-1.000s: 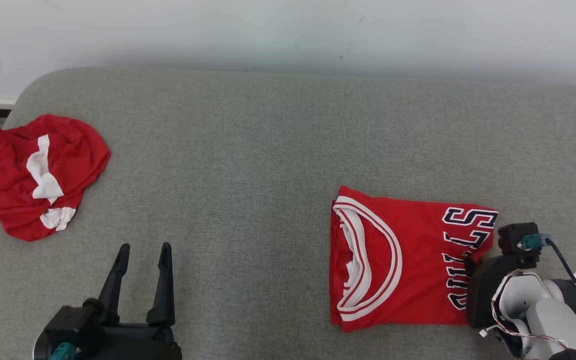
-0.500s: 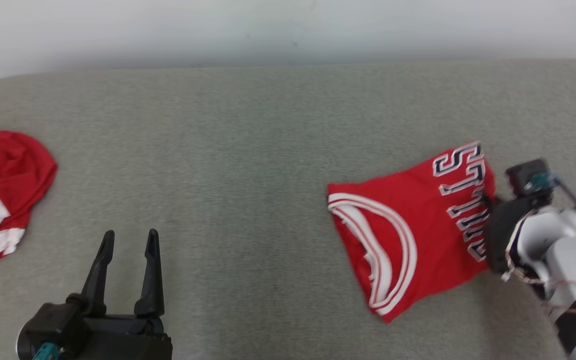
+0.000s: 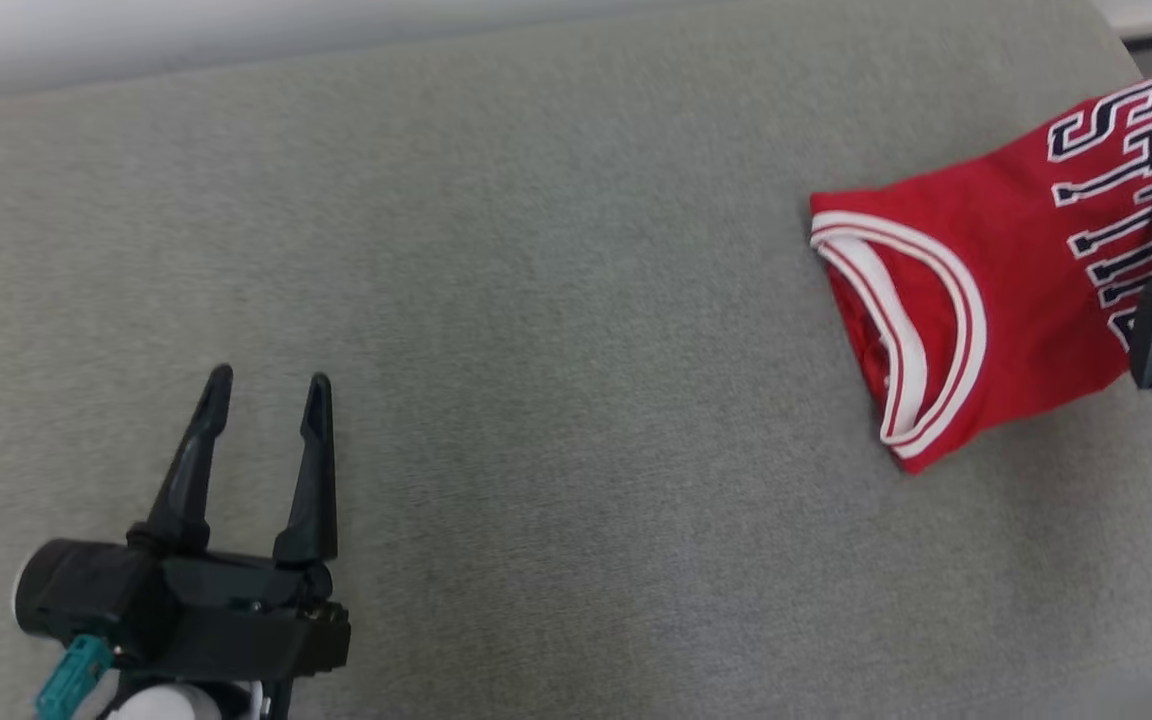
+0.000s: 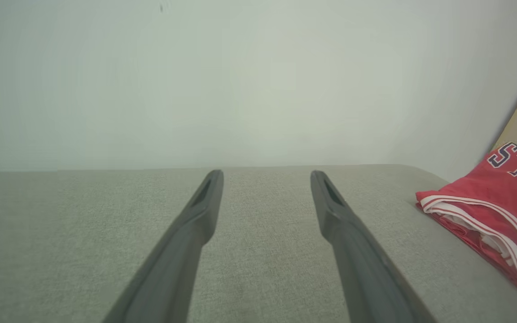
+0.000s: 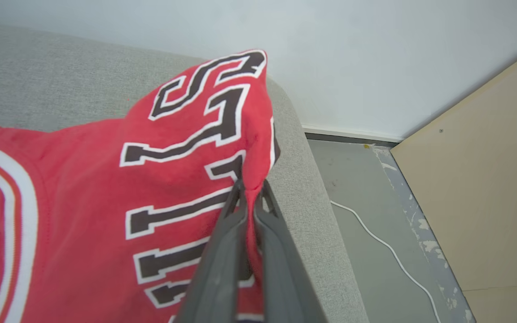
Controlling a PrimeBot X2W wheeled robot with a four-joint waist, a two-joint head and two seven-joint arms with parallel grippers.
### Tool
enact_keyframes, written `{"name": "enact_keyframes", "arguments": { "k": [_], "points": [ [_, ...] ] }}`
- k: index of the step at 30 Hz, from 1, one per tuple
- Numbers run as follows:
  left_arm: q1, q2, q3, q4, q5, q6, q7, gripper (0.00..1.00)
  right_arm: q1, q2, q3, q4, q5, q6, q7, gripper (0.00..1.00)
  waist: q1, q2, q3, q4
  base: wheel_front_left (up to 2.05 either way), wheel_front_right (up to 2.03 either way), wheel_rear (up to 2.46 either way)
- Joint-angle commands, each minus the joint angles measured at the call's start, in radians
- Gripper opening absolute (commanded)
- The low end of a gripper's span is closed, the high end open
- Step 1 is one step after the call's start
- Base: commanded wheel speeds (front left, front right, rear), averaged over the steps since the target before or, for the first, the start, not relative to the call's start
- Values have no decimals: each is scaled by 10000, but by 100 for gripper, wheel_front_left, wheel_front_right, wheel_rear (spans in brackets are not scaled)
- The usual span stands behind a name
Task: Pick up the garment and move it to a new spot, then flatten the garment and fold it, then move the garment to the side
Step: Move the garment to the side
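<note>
The folded jersey [image 3: 986,290] has been carried from the middle toward the far right corner of the cushion [image 3: 536,350] and turned askew on the way. Part of the apparent shift is owed to the head camera, which has swung right. The lettered edge is pinched and lifted between the closed fingers of the right hand [image 5: 250,185], while the collar end is left resting on the cushion. The left hand [image 3: 270,377] is held near the left, its fingers apart with nothing between them. The last step, moving the garment aside, is judged to be under way, with the fold kept intact. Little room is left on the right: the cushion's edge lies just beside the grip, and beyond it the floor [image 5: 357,188] and a white cable [image 5: 375,237] are seen.
</note>
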Motion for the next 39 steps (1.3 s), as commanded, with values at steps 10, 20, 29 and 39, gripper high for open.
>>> {"name": "enact_keyframes", "arguments": {
  "k": [10, 20, 29, 39],
  "points": [
    [-581, 404, -52, -265, -16, -50, -2, 100, -412, -123, 145, -579, -462, -29, -1032, 0, -2, -2, 1372, -1266, 0, 0, 0],
    [-649, 460, -147, -183, -85, -55, -2, 100, -358, -466, 418, -1008, -1163, -30, -1671, 0, -2, -2, 1369, -985, 0, 0, 0],
    [-448, 317, -87, -74, -192, -57, -2, 100, -16, -511, 426, -1019, -1660, -30, -2029, 100, -2, -2, 1021, -526, 0, 0, 0],
    [148, 2, 474, 269, -342, -21, -2, 100, 1127, 40, 417, -1498, -804, -30, -3316, 100, -2, -2, -266, 23, 0, 0, 0]
  ]
}}
